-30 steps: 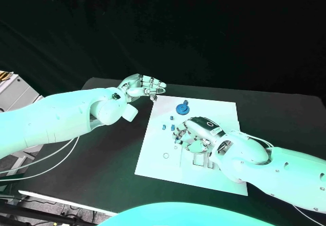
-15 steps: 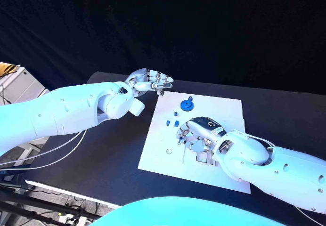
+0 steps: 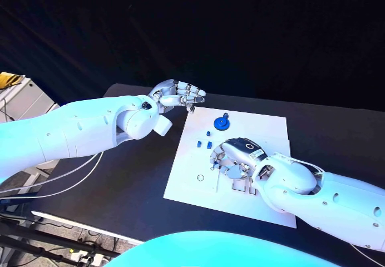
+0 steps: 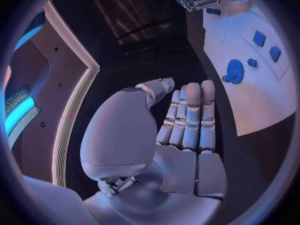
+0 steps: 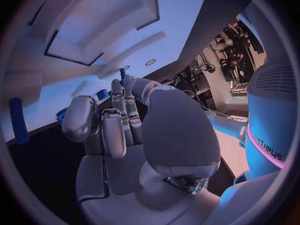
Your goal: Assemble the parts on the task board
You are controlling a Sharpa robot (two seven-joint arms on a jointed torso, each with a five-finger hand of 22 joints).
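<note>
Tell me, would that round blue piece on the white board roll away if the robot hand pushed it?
Probably not far. The round blue piece seems to lie flat like a disc on the white board, so it would likely slide instead of rolling. It looks small and stiff, likely plastic, so probably light. The board looks smooth, so a push might send it skidding.

- Your head camera looks steeply down on the black bench (image 3: 120, 178) and the flat white task board (image 3: 192, 192).
- Each wrist camera sits close behind its own hand.
- All three views share the board.
</note>
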